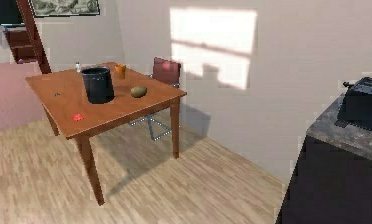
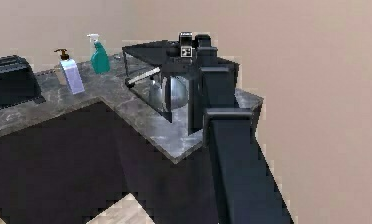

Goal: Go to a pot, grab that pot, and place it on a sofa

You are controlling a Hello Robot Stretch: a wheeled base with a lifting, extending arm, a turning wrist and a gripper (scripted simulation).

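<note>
Black cylindrical pot (image 1: pixel 97 84) stands upright on the brown wooden desk (image 1: pixel 54 95) in the forward view, just beside a small brownish oval object (image 1: pixel 139 92) and near a red chair (image 1: pixel 166 70). In the arm side view the tool (image 2: pixel 144 78), at the far end of the dark square arm (image 2: pixel 234 150), is over a dark desk with grey stone top (image 2: pixel 54 105), a different desk from the one that carries the pot. A shiny rounded metal object (image 2: pixel 179 92) stands at the tool, so I cannot tell if its fingers are apart or together, nor if it holds anything.
</note>
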